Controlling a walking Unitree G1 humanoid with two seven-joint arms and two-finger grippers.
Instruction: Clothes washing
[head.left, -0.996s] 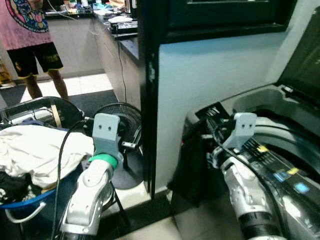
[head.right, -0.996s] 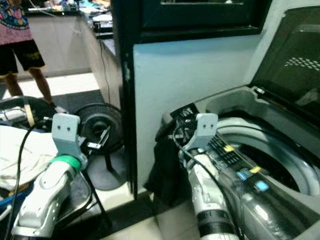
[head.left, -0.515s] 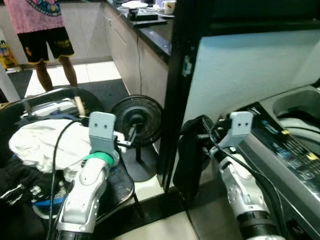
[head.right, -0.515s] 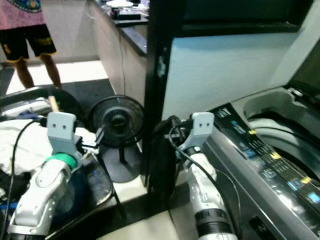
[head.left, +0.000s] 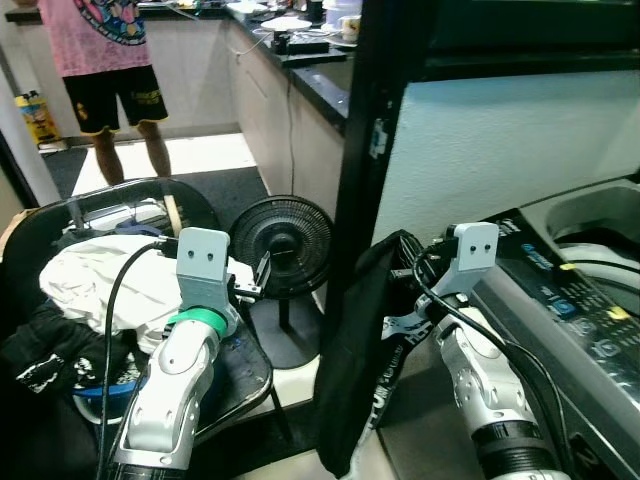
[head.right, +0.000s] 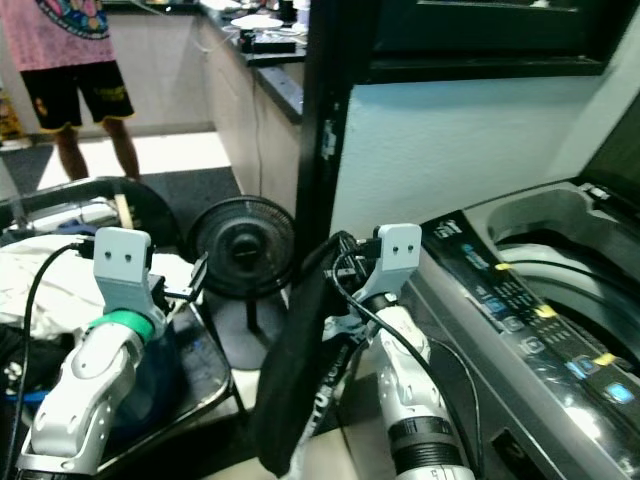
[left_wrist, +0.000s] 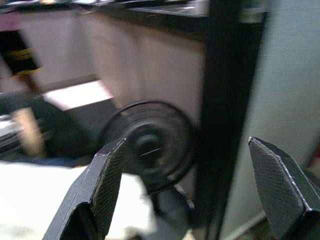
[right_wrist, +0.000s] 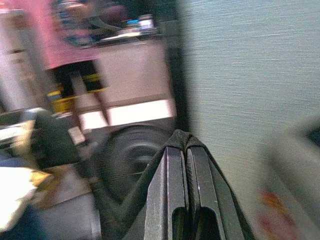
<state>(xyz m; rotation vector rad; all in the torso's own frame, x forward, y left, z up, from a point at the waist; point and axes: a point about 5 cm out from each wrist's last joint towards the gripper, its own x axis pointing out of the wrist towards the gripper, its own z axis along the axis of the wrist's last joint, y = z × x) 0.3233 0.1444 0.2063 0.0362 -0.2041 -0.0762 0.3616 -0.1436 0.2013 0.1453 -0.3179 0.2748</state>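
Observation:
A black garment (head.left: 355, 350) hangs long and limp from my right gripper (head.right: 345, 262), which is shut on its top edge. It hangs beside the front left corner of the open top-loading washing machine (head.left: 575, 300). In the right wrist view the two fingers (right_wrist: 172, 175) are pressed together with black cloth folded over their tips. My left gripper (left_wrist: 186, 142) is open and holds nothing. It hovers over the laundry basket (head.left: 100, 385), facing the floor fan. White cloth (head.left: 100, 285) and dark clothes (head.left: 50, 355) are piled in the basket.
A black floor fan (head.left: 285, 245) stands between the basket and a black post (head.left: 365, 130). A pale wall rises behind the machine, whose tub (head.right: 560, 250) is open. A person (head.left: 100, 70) stands far back on the kitchen floor beside a counter (head.left: 300, 60).
The camera has swung left, so the machine sits further right in the picture. The black garment now hangs longer and freer from my right gripper. My left gripper stays open.

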